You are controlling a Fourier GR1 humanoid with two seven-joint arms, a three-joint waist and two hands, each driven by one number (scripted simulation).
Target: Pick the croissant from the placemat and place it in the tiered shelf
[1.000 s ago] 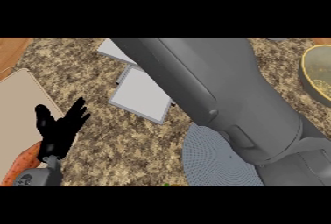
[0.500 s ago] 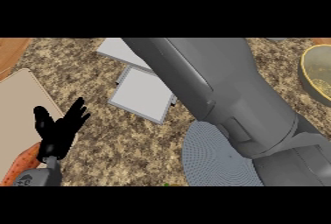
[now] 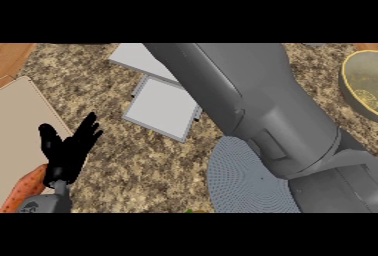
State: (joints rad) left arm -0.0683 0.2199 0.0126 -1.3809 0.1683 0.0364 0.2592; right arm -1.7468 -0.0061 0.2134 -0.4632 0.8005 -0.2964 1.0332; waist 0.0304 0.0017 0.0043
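While my right forearm [image 3: 244, 100] crosses over the shelf [image 3: 159, 107], my right robot hand is out of view past the top edge, so I cannot tell its state. No croissant shows on the placemat [image 3: 236, 185]; perhaps that hidden hand carries it. My left robot hand [image 3: 68, 152] rests open, lower left.
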